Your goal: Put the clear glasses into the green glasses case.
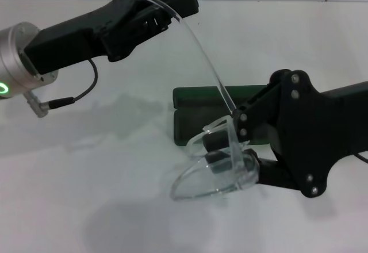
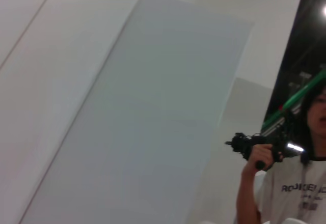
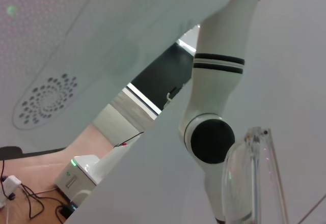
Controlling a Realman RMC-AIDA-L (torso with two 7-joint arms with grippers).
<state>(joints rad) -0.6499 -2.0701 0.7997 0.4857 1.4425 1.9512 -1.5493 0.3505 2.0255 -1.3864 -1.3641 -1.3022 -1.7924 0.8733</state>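
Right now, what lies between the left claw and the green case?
In the head view, only one long arm of the clear glasses spans from left claw down toward the case.

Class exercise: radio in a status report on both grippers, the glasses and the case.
Right gripper shut on clear glasses, held above the table in front of the green glasses case. Left gripper holds the raised arm tip. Case partly blocked from view.

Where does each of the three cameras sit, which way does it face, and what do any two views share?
Head view: high on the robot, looking down at the white table; shows left gripper and right gripper holding the clear glasses before the green glasses case.
Left wrist view: faces outward at white walls and a person; no robot parts.
Right wrist view: facing sideways; shows a white robot arm.
Shared: the clear glasses, head and right wrist.
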